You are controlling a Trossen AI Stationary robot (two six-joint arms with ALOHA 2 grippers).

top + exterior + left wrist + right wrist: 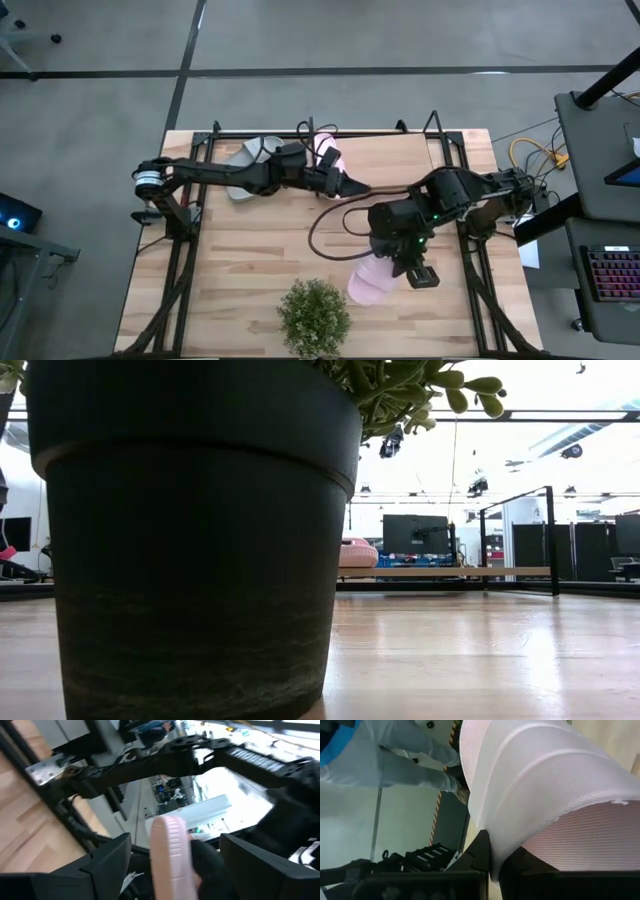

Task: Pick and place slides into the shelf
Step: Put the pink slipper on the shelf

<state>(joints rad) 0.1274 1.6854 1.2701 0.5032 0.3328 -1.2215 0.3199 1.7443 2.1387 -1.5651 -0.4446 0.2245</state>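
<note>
Going left to right from the low light-wood shelf [395, 160]: a soft grey slide [245, 160] is sitting on it. The left gripper [345, 186], partly open, is clear of a soft pink slide [328, 160] there. The right gripper [405, 265], pinched shut on another pink slide [370, 282], is holding it near the green plant [314, 318]. Next, I think, it needs carrying to the shelf. No writing shows.
</note>
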